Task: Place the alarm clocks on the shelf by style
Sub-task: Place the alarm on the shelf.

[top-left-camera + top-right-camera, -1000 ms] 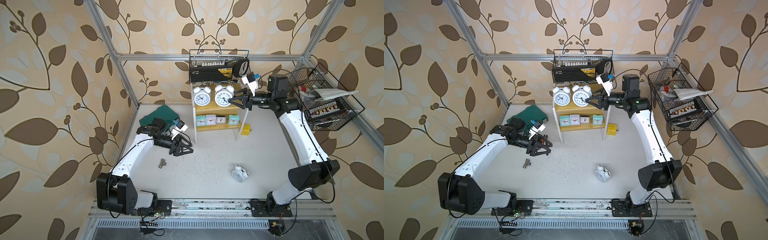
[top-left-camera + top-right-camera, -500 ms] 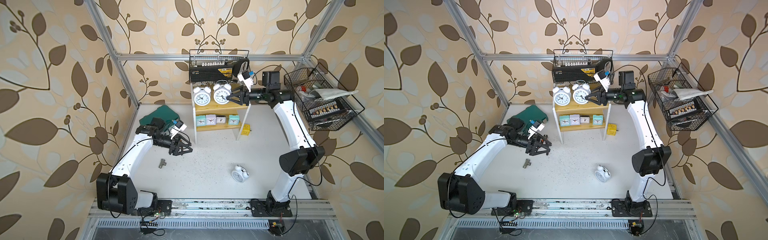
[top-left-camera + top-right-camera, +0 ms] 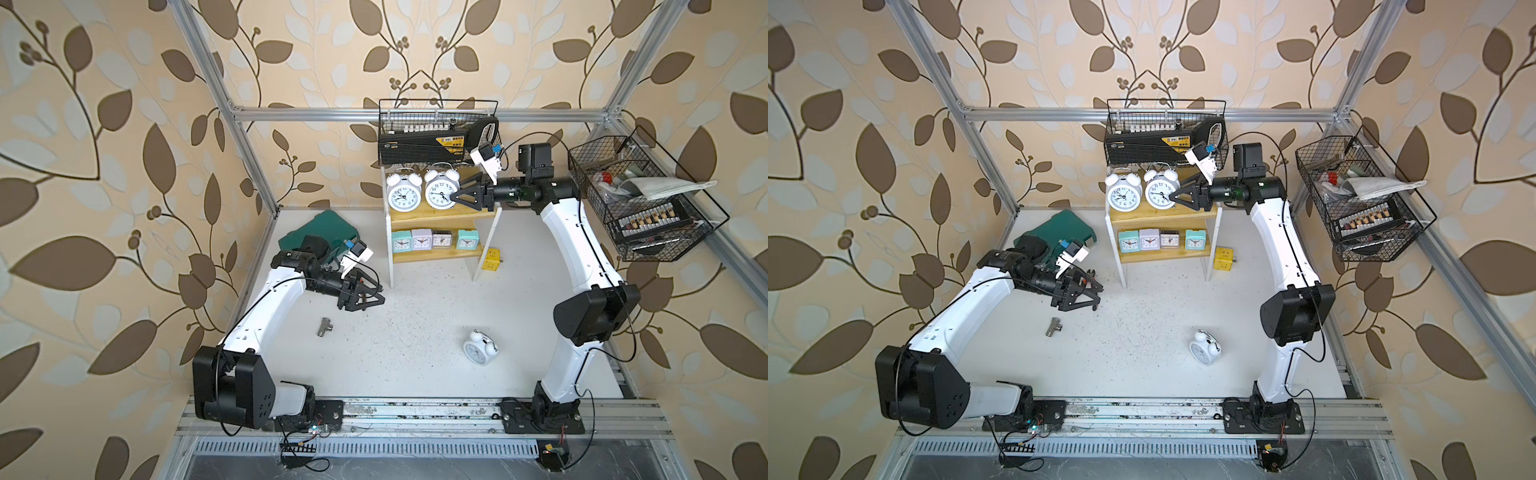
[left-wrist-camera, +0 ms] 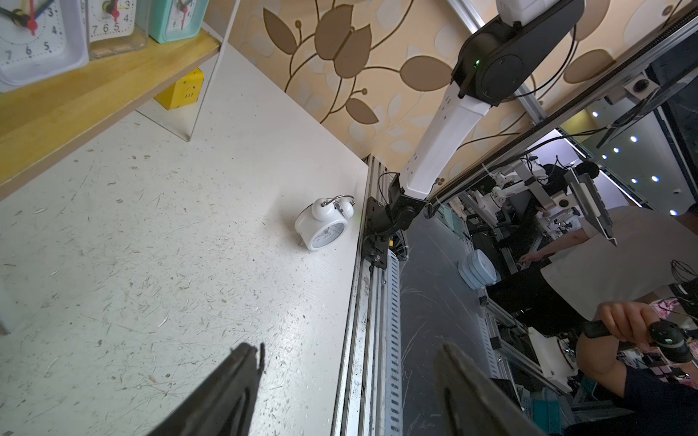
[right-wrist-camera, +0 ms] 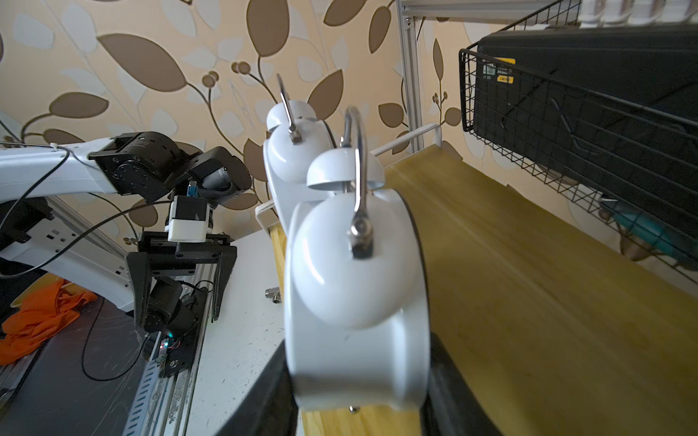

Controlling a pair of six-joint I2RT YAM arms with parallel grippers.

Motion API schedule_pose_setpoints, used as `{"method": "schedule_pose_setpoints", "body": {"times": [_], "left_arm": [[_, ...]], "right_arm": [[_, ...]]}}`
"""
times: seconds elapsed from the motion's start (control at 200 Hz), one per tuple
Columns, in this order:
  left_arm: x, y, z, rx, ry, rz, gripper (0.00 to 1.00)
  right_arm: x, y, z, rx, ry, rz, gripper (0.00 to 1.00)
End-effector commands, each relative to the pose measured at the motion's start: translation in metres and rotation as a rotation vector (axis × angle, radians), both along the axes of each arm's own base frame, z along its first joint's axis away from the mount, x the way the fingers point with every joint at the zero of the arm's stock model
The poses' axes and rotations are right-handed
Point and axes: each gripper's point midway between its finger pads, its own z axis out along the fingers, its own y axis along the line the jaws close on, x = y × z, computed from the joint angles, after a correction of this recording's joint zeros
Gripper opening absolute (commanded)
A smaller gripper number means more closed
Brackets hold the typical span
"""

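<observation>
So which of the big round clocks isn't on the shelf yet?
The white clock down on the table, by itself. The other two are up on the shelf's top board.

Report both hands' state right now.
Left hand: open, empty.
Right hand: closed on a white twin-bell clock.

The twin-bell clock (image 5: 355, 287) has a glossy, smooth white shell and a polished metal handle (image 5: 360, 170), the shelf (image 5: 528, 302) board is matt, grained pale wood, the table (image 4: 151, 264) is matt white, scuffed and scratched, and the basket (image 5: 528, 124) is thin black wire.
</observation>
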Motion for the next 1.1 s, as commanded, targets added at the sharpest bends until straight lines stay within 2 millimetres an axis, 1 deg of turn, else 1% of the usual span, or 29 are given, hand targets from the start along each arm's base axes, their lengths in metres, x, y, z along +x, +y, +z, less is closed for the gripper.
{"method": "schedule_pose_setpoints", "body": {"times": [0.0, 0.05, 0.21, 0.36, 0.535, 0.725, 0.9, 1.095], "left_arm": [[-0.003, 0.003, 0.013, -0.031, -0.037, 0.001, 0.76], [-0.003, 0.003, 0.013, -0.031, -0.036, 0.001, 0.76], [-0.003, 0.003, 0.012, -0.033, -0.033, 0.0, 0.76], [-0.003, 0.003, 0.012, -0.034, -0.033, 0.0, 0.76], [-0.003, 0.003, 0.012, -0.037, -0.03, -0.001, 0.76], [-0.003, 0.003, 0.013, -0.043, -0.031, -0.003, 0.76], [-0.004, 0.003, 0.014, -0.049, -0.032, -0.005, 0.76], [-0.005, 0.002, 0.015, -0.052, -0.031, -0.006, 0.77]], "right_arm": [[0.001, 0.0, 0.01, 0.005, -0.045, 0.008, 0.42], [0.002, -0.001, 0.01, 0.002, -0.045, 0.004, 0.44], [0.006, -0.002, 0.005, -0.006, -0.038, -0.007, 0.58], [0.007, -0.003, 0.007, -0.019, -0.051, -0.027, 0.69], [0.004, -0.007, 0.015, -0.031, -0.071, -0.053, 0.74], [-0.004, -0.01, 0.021, -0.041, -0.086, -0.072, 0.77], [-0.008, -0.015, 0.02, -0.063, -0.086, -0.104, 0.84], [-0.015, -0.02, 0.021, -0.081, -0.072, -0.146, 0.86]]}}
